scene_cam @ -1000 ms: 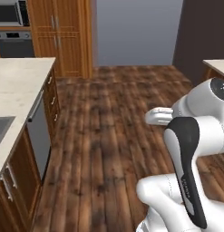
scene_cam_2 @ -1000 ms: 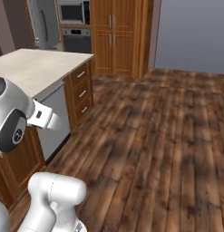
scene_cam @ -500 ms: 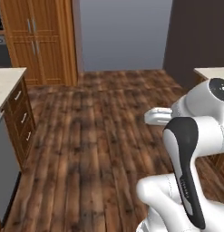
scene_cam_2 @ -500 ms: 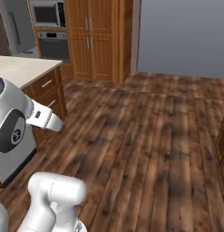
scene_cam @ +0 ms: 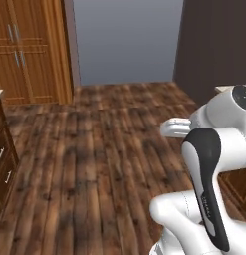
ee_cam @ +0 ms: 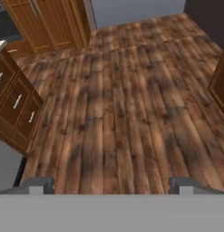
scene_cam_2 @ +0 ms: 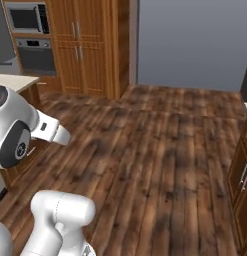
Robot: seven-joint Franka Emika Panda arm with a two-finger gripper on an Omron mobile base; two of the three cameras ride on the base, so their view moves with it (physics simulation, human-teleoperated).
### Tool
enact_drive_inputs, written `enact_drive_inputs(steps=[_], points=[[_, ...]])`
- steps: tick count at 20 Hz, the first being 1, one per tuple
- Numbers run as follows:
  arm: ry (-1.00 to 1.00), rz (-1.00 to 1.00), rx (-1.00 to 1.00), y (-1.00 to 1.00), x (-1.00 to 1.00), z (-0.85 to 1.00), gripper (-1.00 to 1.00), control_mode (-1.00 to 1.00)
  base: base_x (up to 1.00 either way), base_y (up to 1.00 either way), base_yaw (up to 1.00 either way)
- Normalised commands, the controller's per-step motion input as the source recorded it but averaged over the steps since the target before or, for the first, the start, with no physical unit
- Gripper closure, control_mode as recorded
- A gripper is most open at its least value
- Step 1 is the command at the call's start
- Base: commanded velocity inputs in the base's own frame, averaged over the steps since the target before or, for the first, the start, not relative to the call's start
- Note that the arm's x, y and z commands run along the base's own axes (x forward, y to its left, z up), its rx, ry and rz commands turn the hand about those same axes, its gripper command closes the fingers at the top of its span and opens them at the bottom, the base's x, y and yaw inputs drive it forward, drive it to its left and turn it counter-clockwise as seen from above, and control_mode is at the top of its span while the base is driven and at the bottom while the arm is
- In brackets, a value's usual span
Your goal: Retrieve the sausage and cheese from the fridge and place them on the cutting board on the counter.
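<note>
Wooden floor (ee_cam: 118, 99): dark brown planks run right under the jaws and on ahead of them, with nothing lying on the boards that I can see.
Jaws (ee_cam: 112, 185): spread wide apart, nothing between them, hanging above the floor.
Sausage and cheese: I cannot tell from here where they sit; by the task they are inside the fridge, and neither is in the jaws.
Handling, sausage: my guess is light, fairly stiff, round and smooth, so it may roll or slip. I would pinch it across the middle of its length.
Handling, cheese: I judge it light and firm, a little slick. I would take the wedge on its two flat sides, not on the sloping edges.
Drawer cabinet (ee_cam: 16, 106): brown wood with silver handles, near and to the left of the jaws.
Counter (scene_cam_2: 12, 80): beige stone top over that cabinet, left of the jaws.
Tall cupboards (ee_cam: 45, 18): warm brown doors, far ahead and to the left.
Oven (scene_cam_2: 37, 55) and microwave (scene_cam_2: 25, 19): built in beside those cupboards, further left.
Grey wall (ee_cam: 136, 9): plain, farthest off, straight ahead of the jaws.
</note>
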Motion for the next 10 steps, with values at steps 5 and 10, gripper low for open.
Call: enact_drive_inputs(steps=[5,10], points=[[0.00,0.00,0.00,0.00,0.00,0.00,-1.00,1.00,1.00,0.00,0.00],[0.00,0.00,0.00,0.00,0.00,0.00,-1.00,1.00,1.00,0.00,0.16]])
